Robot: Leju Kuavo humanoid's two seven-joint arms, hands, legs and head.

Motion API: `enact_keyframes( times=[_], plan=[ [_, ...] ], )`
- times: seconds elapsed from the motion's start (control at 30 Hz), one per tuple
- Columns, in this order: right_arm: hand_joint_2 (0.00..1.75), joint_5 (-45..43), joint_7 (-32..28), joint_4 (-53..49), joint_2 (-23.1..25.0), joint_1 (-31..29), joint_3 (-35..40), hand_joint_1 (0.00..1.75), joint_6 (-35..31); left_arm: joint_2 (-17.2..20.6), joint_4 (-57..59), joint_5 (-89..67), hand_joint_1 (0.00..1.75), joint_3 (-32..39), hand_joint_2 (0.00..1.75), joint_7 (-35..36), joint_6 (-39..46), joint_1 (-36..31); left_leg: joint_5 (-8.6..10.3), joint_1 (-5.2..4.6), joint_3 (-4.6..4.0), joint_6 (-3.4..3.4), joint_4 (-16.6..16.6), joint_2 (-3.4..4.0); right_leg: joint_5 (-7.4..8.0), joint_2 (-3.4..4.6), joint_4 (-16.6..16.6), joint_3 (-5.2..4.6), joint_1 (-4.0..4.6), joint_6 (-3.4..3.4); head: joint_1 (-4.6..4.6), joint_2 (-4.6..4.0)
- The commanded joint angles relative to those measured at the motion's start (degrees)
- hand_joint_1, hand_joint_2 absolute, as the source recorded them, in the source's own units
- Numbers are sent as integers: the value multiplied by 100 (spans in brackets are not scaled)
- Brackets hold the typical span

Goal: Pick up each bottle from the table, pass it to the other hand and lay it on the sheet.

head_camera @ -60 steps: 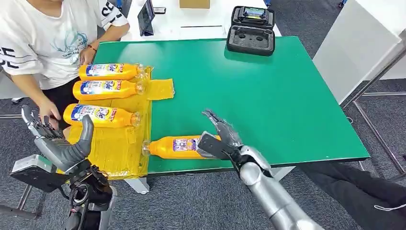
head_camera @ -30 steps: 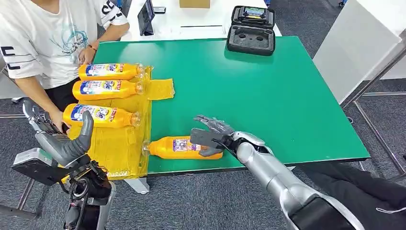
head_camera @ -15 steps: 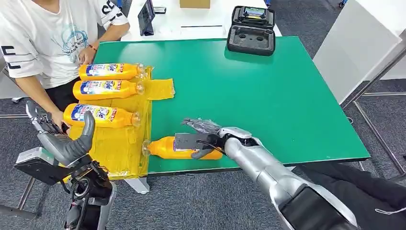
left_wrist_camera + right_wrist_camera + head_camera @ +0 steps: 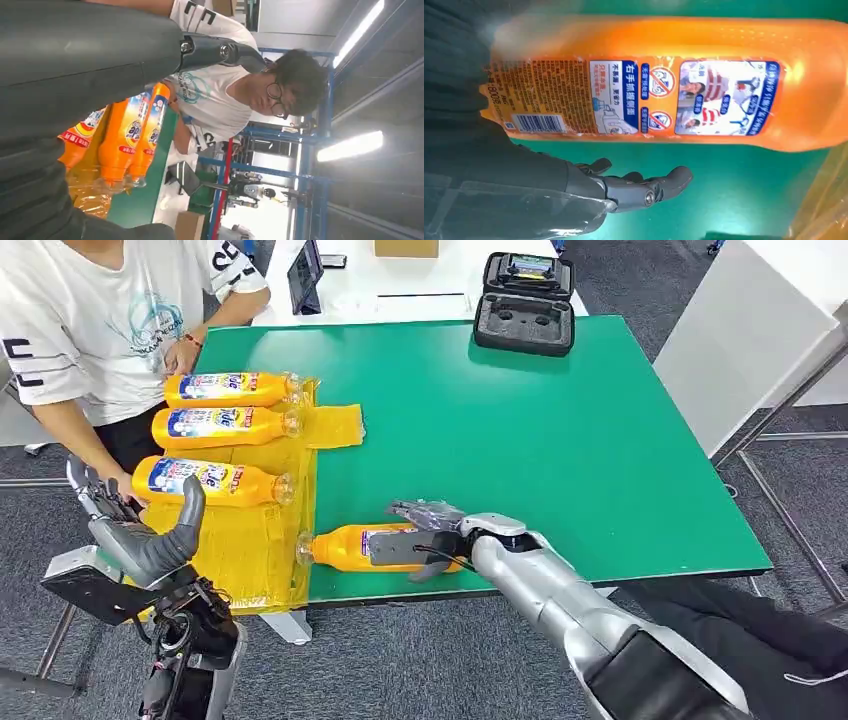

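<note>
While three bottles (image 4: 215,481) lie sheeted (image 4: 240,550): fourth bottle (image 4: 345,547) under splayed right hand (image 4: 425,530); left hand (image 4: 135,535) empty, spread.

Right arm (image 4: 560,605): silver metal segments, dark sleeve near the 5 o'clock corner. Right hand (image 4: 425,535): dark fingers, clear film over the wrist, probably plastic. Left hand (image 4: 140,535): grey, thick thumb, black cables beneath.

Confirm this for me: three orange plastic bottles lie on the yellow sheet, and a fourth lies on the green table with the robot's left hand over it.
One thing is wrong: it is the right hand, not the left, that is over the fourth orange plastic bottle on the green table. The head view shows this. The left hand is off the table's near corner. Three orange bottles do lie on the yellow sheet.
</note>
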Motion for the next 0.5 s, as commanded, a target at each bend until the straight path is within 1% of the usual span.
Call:
enact_keyframes(
  times=[0.03, 0.07, 0.1, 0.17, 0.2, 0.27, 0.3, 0.33, 0.4, 0.43, 0.5],
  plan=[
    [175, 98, 82, 419, -73, -278, 454, 0, 112, 67, 394, 8, 0, -38, 175, 17, 5, -168, -7, -6, 28, -1, -8, -5, -11, -13, -3, 28, -5, 0, 0, 0],
    [175, 95, 78, 442, -71, -288, 467, 0, 118, 72, 400, -1, 0, -32, 175, 17, 5, -164, -6, -4, 21, -1, -5, -5, -9, -11, -3, 22, -3, 0, 2, 0],
    [175, 141, 105, 484, -61, -312, 517, 0, 75, 78, 391, 24, 0, -9, 175, 17, 5, -154, -11, -4, 35, -2, -8, -4, -13, -13, -6, 36, -2, 0, 2, 0],
    [175, 96, 86, 556, -28, -333, 511, 0, 110, 86, 400, 29, 0, -5, 175, 17, 5, -150, -5, -4, 17, -1, -4, -1, -7, -7, -2, 17, -3, 0, 2, 0],
    [175, 134, 110, 579, -14, -350, 547, 0, 80, 80, 399, 21, 0, 20, 175, 17, 5, -144, -10, -5, 30, -2, -6, 0, -11, -8, -4, 30, -3, 0, 2, 0],
    [175, 358, 303, 727, 59, -427, 744, 0, -129, 27, 348, 43, 0, 162, 175, 17, 5, -96, -4, -5, 13, -1, -4, 0, -5, -5, -1, 13, -3, 0, 2, 0],
    [175, 431, 352, 763, 90, -447, 808, 0, -184, 21, 292, 9, 0, 207, 175, 17, 5, -63, -9, -6, 28, -3, -6, 5, -10, -3, -2, 26, -4, -1, 2, 0],
    [175, 472, 408, 791, 106, -453, 837, 0, -221, 53, 305, 79, 0, 186, 175, 17, 5, -47, -12, -7, 38, -3, -9, 7, -12, -3, -4, 35, -5, -1, 2, 0],
    [175, 588, 510, 846, 125, -452, 919, 0, -340, 69, 295, 84, 0, 183, 175, 17, 5, -27, -7, -6, 20, -2, -6, 7, -6, 2, -2, 18, -4, -1, 2, 0],
    [175, 590, 518, 861, 121, -431, 915, 0, -364, 82, 323, 111, 0, 151, 175, 17, 5, -42, -11, -5, 32, -3, -7, 10, -10, 3, -4, 29, -3, -1, 2, 0],
    [175, 640, 562, 898, 114, -411, 946, 0, -418, 87, 417, 160, 0, 80, 175, 17, 5, -73, -6, -4, 17, -2, -5, 3, -6, -2, -3, 17, -2, -1, 2, 0]
  ],
)
